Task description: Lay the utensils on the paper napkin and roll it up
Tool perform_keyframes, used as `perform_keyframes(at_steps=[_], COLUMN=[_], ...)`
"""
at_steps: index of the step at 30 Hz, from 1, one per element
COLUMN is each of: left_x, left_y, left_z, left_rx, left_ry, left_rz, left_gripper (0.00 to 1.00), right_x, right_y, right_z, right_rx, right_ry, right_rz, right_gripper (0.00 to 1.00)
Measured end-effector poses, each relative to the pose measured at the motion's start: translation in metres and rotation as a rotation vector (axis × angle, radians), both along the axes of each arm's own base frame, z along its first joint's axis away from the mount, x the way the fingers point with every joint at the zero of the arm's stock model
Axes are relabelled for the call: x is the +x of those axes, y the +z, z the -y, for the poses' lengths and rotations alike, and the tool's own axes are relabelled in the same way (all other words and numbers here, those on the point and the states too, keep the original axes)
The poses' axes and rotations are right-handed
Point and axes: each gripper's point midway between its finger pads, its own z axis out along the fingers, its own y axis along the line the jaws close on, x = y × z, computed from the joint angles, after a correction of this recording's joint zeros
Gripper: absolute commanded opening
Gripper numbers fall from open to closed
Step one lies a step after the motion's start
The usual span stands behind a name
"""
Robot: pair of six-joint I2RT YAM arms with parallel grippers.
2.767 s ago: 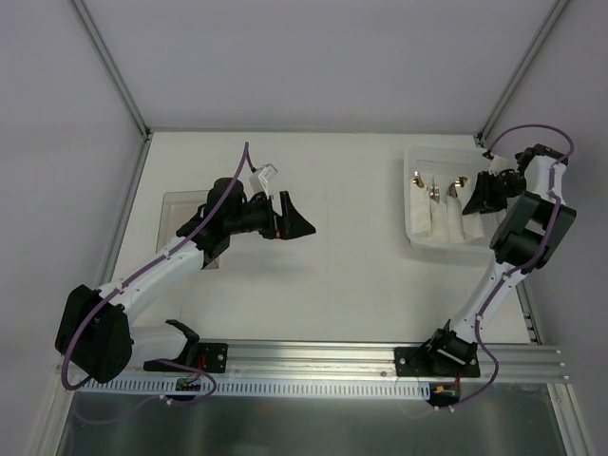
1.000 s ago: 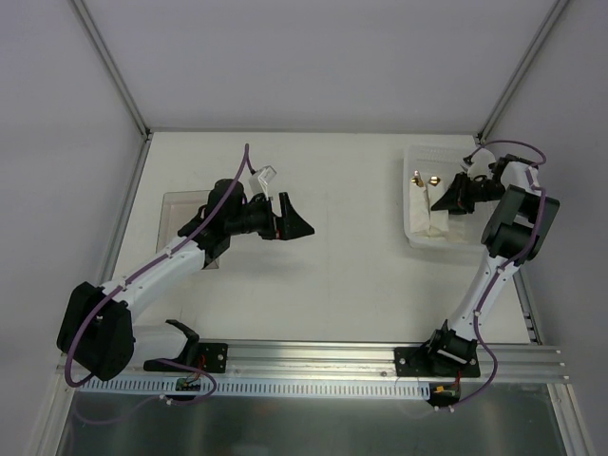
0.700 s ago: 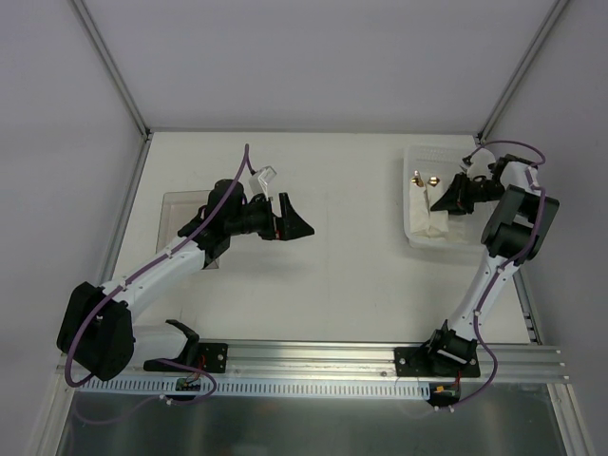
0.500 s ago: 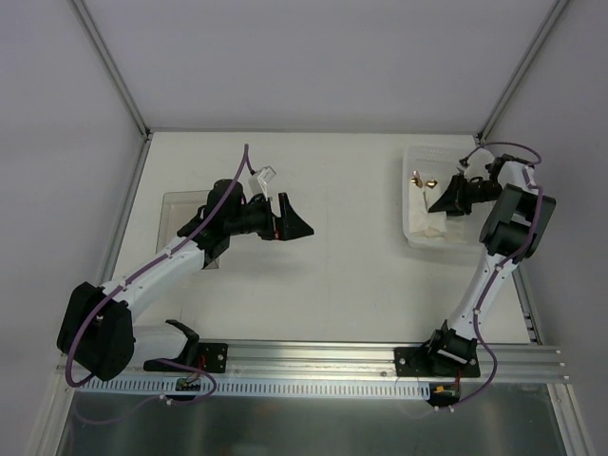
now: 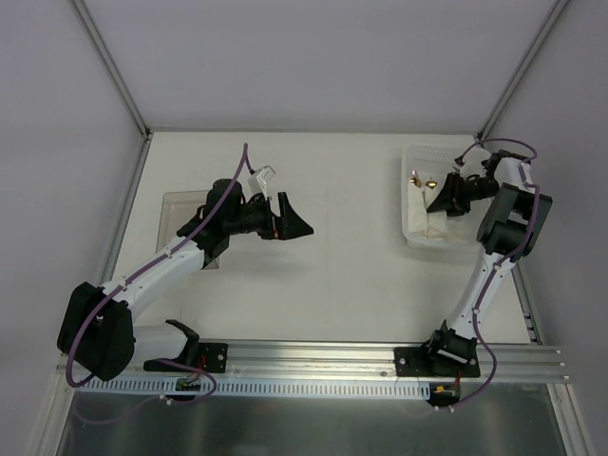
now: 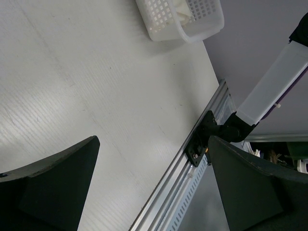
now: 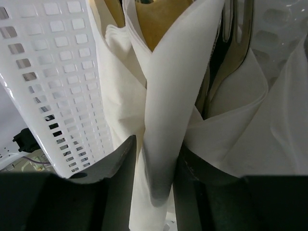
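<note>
A: Quick, where are the utensils [image 5: 423, 180]?

B: Far right of the worktop [image 5: 351, 256], inside the white perforated basket [image 5: 410, 163]. Gold heads poke out toward the far-left part of it. They sit wrapped in white paper napkins.

A: Right claw [image 5: 439, 202]?

B: Down in that basket, reaching in from the right. In the wrist view its two dark fingers [image 7: 115, 166] sit close on either side of one napkin roll [image 7: 163, 101], low on the roll. A gold utensil head [image 7: 159, 19] shows at the roll's top. A fork [image 7: 236, 43] lies in the fold just to the right.

A: Clenched on the roll?

B: Cannot tell. The fingers look right against it on both sides, but whether they squeeze is not clear.

A: More napkins?

B: Yes, folded ones on both sides of that roll, and the basket wall [image 7: 48, 72] is at the left.

A: Left claw [image 5: 296, 217]?

B: Released, spread wide, nothing between the fingers. It hangs over bare worktop left of centre, well apart from the basket, pointing right.

A: Anything under the left arm?

B: A clear tray [image 5: 176, 204] on the left, partly covered by the arm.

A: Left wrist view?

B: Both fingertips [image 6: 48, 192] at the bottom corners, bare worktop between, basket corner [image 6: 202, 24] at the top.
</note>
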Motion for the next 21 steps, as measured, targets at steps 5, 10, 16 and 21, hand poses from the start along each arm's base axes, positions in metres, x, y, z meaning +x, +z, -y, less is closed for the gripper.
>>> perform_keyframes(at_steps=[5,10,16,21], left_x=[0.0,-0.001,-0.001,0.0], left_y=[0.0,-0.002,-0.001,-0.001], left_z=[0.0,0.0,0.0,0.0], left_rx=[0.0,0.002,0.001,-0.001], left_ry=[0.0,0.0,0.0,0.0], left_rz=[-0.001,-0.003,-0.003,-0.001], left_gripper=[0.99,0.99,0.99,0.99], right_x=[-0.002,-0.004,-0.006,-0.007], right_y=[0.001,0.003,0.006,0.006], right_z=[0.0,0.002,0.011,0.02], right_rx=[-0.009,-0.036,-0.109,-0.172], right_ry=[0.007,0.02,0.042,0.055], right_rz=[-0.008,-0.017,-0.021,-0.022], right_gripper=[0.45,0.51,0.57,0.62])
